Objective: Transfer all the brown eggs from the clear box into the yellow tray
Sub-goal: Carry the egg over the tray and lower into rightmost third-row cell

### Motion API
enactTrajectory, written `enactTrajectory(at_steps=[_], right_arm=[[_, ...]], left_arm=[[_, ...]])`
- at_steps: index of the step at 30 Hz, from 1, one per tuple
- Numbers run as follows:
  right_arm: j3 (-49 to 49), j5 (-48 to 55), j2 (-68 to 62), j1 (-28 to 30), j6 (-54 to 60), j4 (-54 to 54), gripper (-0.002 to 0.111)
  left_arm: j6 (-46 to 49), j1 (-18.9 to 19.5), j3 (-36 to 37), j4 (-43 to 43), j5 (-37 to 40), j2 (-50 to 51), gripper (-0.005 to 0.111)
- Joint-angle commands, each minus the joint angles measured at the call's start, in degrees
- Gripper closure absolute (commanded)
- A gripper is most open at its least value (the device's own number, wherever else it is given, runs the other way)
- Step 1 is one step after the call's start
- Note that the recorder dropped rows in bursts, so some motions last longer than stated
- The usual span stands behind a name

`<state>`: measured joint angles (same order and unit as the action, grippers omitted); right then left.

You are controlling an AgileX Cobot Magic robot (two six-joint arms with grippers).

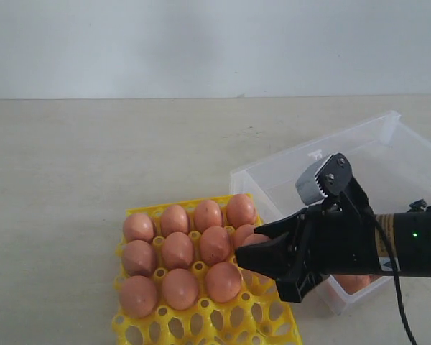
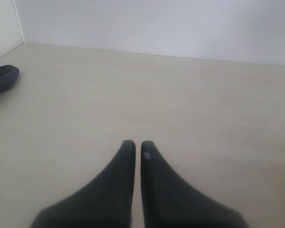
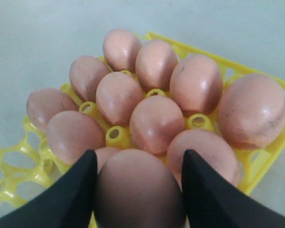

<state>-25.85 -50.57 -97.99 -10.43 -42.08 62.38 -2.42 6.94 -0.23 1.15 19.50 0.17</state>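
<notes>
The yellow tray (image 1: 201, 323) lies at the front of the table, with several brown eggs (image 1: 177, 249) seated in its far sockets. Over the tray's right edge my right gripper (image 1: 253, 244) is shut on one brown egg (image 3: 137, 190), a black finger pressing each side of it. Below it, the right wrist view shows the filled tray (image 3: 19, 161) and seated eggs (image 3: 156, 121). The clear box (image 1: 388, 144) stands to the right behind that arm, and one egg (image 1: 355, 282) shows in its near corner. My left gripper (image 2: 137, 144) is shut and holds nothing, over bare table.
The tray's front sockets (image 1: 223, 320) stand open. A dark object (image 2: 2, 78) lies at the edge of the left wrist view near the wall. A pale wall (image 1: 215, 43) runs behind the table.
</notes>
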Motion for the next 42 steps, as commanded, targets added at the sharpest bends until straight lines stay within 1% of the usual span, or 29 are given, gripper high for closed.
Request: enactTrajectory(at_steps=[1,7,13,18,28,29,30,35,37,42], right_arm=[[0.07,-0.29,0.13,-0.17,0.63,-0.79,0.108],[0.07,0.29,0.13,-1.74,0.63,-0.79,0.108],[0.07,5.89,0.13,-2.78,1.55,-3.78,0.108],[0.07,3.97,0.13,-2.78,1.55,-4.64,0.108],[0.07,0.79,0.13,-2.78,1.19,-1.66,0.108],[0.07,0.79,0.13,-2.78,1.19,-1.57,0.106],[0.07,0.67,0.13,-2.78,1.19,-1.39,0.102],[0.07,0.67,0.13,-2.78,1.19,-1.43,0.074],[0.07,0.77,0.13,-2.78,1.19,-1.59,0.07],[0.07,0.77,0.13,-2.78,1.09,-1.68,0.07]], left_arm=[[0.24,-0.19,0.23,0.0,-0.16,-0.17,0.103],[0.24,-0.19,0.23,0.0,-0.16,-0.17,0.103],[0.24,-0.19,0.23,0.0,-0.16,-0.17,0.103],[0.24,-0.19,0.23,0.0,-0.16,-0.17,0.103],[0.24,-0.19,0.23,0.0,-0.16,-0.17,0.103],[0.24,-0.19,0.23,0.0,-0.16,-0.17,0.103],[0.24,-0.19,0.23,0.0,-0.16,-0.17,0.103],[0.24,-0.19,0.23,0.0,-0.16,-0.17,0.103],[0.24,-0.19,0.23,0.0,-0.16,-0.17,0.103],[0.24,-0.19,0.23,0.0,-0.16,-0.17,0.103]])
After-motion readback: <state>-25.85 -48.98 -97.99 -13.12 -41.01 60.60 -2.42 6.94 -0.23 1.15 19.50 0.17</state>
